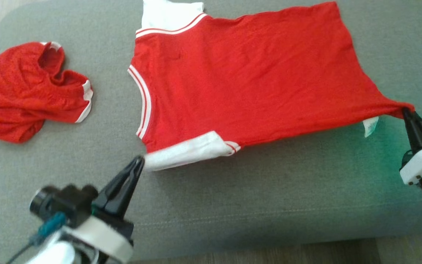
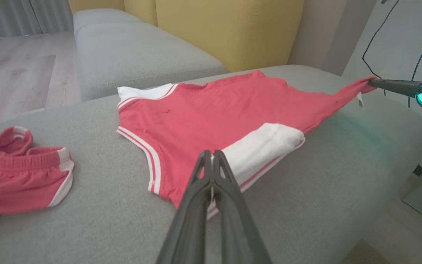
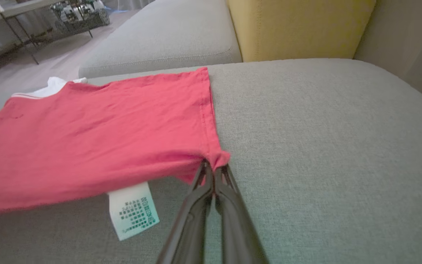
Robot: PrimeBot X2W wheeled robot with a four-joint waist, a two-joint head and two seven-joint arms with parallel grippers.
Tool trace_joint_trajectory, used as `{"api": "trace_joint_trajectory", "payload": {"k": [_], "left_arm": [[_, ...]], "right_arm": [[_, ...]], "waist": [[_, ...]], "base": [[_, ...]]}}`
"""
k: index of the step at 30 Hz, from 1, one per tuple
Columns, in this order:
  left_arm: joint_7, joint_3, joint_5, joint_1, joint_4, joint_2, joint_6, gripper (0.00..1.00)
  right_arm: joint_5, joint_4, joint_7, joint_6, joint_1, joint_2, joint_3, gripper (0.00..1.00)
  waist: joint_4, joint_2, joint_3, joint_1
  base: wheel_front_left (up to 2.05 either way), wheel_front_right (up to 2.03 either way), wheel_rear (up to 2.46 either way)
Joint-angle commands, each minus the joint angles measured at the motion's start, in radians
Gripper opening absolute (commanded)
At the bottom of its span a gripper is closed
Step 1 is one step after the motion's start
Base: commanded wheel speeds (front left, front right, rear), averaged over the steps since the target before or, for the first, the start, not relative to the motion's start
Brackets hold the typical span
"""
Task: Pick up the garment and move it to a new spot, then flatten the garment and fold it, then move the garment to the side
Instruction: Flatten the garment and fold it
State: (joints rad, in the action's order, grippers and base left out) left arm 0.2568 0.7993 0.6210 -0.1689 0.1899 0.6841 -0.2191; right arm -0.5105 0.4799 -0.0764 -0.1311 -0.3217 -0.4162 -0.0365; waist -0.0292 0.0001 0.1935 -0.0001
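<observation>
Left gripper: I see the left gripper (image 1: 140, 160) pinched tight on the shirt (image 1: 240, 77), at the hem of its near white sleeve (image 1: 189, 150). It is over the cushion (image 1: 269, 190), toward the cushion's near edge and left of its middle. In the left wrist view a sliver of that hem shows between the fingers.
Right gripper: I see the right gripper (image 1: 406, 110) clamped on the shirt's bottom corner at the cushion's right end. The cloth there is drawn out into a point.
Shirt: It is red with white sleeves and striped trim. It lies across the cushion's middle, collar end toward the cushion's left and bottom hem toward its right. The body is mostly flat with light creases. The near edge runs taut between my two grips.
Label: A white label (image 3: 132, 211) with green print hangs out from under the near edge. It lies on the cushion just beside the right gripper.
Shorts: The red shorts (image 1: 24, 91) with white trim sit crumpled at the cushion's left end, apart from the shirt.
Cushion: It is grey woven fabric, with a green glow on it near the right end.
Backrest: A yellow backrest (image 2: 229, 29) stands past the cushion's far side.
</observation>
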Motion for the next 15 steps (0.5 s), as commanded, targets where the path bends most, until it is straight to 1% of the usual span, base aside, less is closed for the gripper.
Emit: {"api": "trace_joint_trajectory", "payload": {"k": [1,7,12,15], "left_arm": [[0.005,-0.046,-0.005,-0.075,0.011,0.021,0.005,0.00],[0.005,-0.070,-0.047,-0.221,-0.126,-0.077,0.057,0.00],[0.005,-0.097,-0.136,-0.333,-0.246,-0.151,0.109,0.00],[0.005,-0.119,-0.205,-0.385,-0.305,-0.173,0.119,0.00]], "right_arm": [[0.022,-0.036,0.005,0.000,0.003,-0.018,0.000,0.00],[0.159,-0.092,0.061,0.000,-0.033,0.051,0.076,0.00],[0.221,-0.094,0.088,0.000,-0.099,0.089,0.099,0.00],[0.252,-0.078,0.081,0.000,-0.149,0.096,0.109,0.00]], "waist": [[0.006,-0.0001,0.012,0.0001],[0.031,-0.0001,0.067,0.0001],[0.041,-0.0001,0.114,0.0001],[0.039,-0.0001,0.141,0.0001]], "base": [[0.00,0.00,0.00],[0.00,0.00,0.00],[0.00,0.00,0.00],[0.00,0.00,0.00]]}}
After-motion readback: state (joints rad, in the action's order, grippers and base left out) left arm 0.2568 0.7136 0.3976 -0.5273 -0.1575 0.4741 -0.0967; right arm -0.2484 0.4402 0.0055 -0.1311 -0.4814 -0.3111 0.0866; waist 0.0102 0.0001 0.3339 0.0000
